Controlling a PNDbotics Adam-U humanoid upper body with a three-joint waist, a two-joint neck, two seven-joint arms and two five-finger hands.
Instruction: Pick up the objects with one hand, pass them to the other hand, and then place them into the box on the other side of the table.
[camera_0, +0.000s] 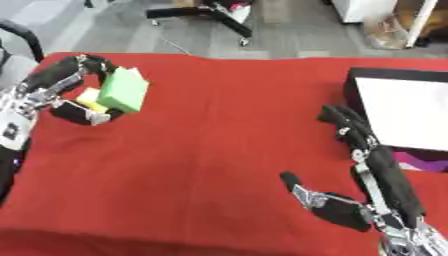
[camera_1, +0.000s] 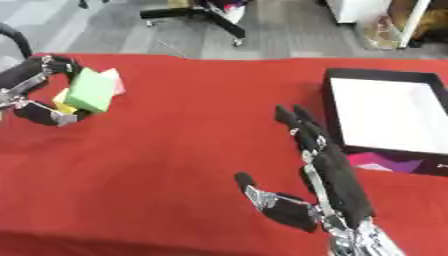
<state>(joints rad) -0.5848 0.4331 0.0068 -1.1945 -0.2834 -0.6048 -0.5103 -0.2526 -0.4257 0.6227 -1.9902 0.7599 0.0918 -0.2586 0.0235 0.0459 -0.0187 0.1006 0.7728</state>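
Holding, left eye view: left hand (camera_0: 66, 92) at 10 o'clock, fingers curled round green block (camera_0: 123, 90), yellow piece (camera_0: 88, 96) behind; probably light, stiff foam, best taken by its flat faces. Right eye view: right hand (camera_1: 328, 175) at 5 o'clock, fingers straight, empty; box (camera_1: 418, 76) at 3 o'clock shown wider; pink piece (camera_1: 114, 80) visible

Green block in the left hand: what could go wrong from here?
1. The left hand holds the green block at its edge, tilted, so it could slip mid-pass.
2. The right hand lies open far across the red table; a long handover.
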